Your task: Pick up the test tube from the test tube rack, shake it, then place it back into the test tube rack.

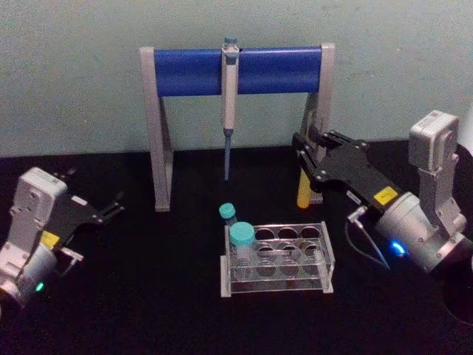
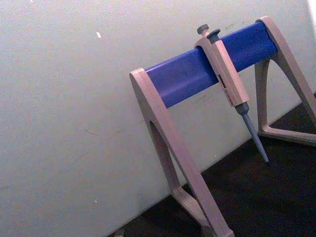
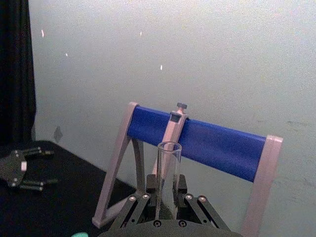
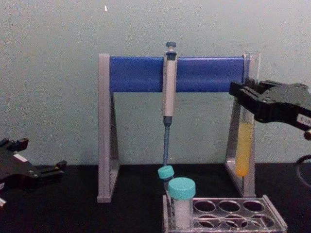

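Right pincer [image 4: 245,97] clamped on the upright test tube [image 4: 244,150], yellow liquid hanging below its fingers. Test tube rack [image 1: 327,255] sits lower, to that pincer's left. Left pincer [image 1: 94,191] parked, spread, empty.

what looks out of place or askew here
Nothing spilled. The right gripper holds the test tube upright, out of the test tube rack; the rear teal-capped vial leans. Left gripper idle at left.
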Action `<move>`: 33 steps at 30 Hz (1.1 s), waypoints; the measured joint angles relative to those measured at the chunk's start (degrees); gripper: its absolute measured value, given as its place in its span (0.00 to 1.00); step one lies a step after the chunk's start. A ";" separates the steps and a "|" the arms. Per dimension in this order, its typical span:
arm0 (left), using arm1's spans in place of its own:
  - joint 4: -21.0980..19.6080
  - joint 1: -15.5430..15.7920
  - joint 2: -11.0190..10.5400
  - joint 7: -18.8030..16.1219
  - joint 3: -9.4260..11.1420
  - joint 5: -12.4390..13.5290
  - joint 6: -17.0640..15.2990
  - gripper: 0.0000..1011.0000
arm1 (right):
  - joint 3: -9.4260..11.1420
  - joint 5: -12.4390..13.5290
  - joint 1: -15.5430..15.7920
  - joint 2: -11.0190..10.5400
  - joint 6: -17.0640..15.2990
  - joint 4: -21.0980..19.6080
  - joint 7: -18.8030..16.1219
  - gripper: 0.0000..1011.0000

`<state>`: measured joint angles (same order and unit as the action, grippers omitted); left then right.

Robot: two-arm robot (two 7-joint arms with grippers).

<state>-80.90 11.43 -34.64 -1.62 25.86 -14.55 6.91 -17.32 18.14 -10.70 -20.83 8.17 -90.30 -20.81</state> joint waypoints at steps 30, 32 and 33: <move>0.00 0.00 0.00 0.00 0.00 0.00 0.00 0.99 | -2.36 7.50 0.06 -0.42 0.66 -0.55 -6.38 0.23; 0.00 0.00 0.00 0.00 0.00 0.00 0.00 0.99 | -2.04 6.92 -0.54 0.54 2.06 0.86 -5.15 0.23; 0.00 0.00 0.00 0.00 0.00 0.00 0.00 0.99 | -1.92 6.78 -0.64 0.79 2.31 1.21 -4.86 0.23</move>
<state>-80.90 11.43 -34.65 -1.62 25.86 -14.55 6.91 -19.24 24.92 -11.34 -20.05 10.48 -89.08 -25.67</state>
